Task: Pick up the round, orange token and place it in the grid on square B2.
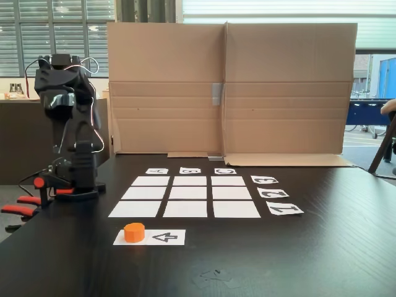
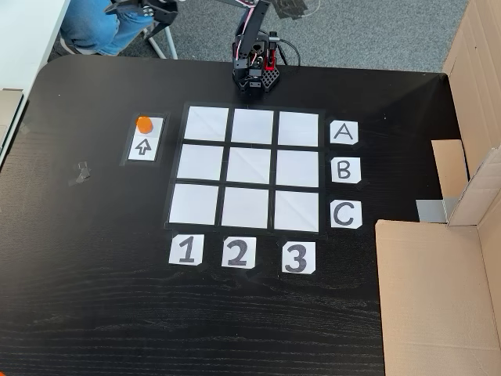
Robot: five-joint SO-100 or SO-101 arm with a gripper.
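The orange token (image 1: 134, 232) (image 2: 144, 124) stands on one end of a white strip with a black arrow (image 1: 166, 237) (image 2: 145, 146), beside the grid (image 1: 150, 181) (image 2: 207, 124). Square B2 (image 1: 188, 192) (image 2: 250, 165), the centre cell, is bare white paper. The black arm (image 1: 65, 124) (image 2: 252, 59) rises from its base at the table edge, beyond the grid's A row. Its gripper (image 1: 77, 154) is held out to one side of the base, well away from the token; its jaws are too dark to make out.
Label cards A, B, C (image 2: 343, 169) and 1, 2, 3 (image 2: 237, 253) edge the grid. A cardboard wall (image 1: 229, 86) (image 2: 438, 290) closes one side of the table. Red clamps (image 1: 21, 207) grip the table edge by the arm. A seated person's legs (image 2: 86, 23) show beyond the table.
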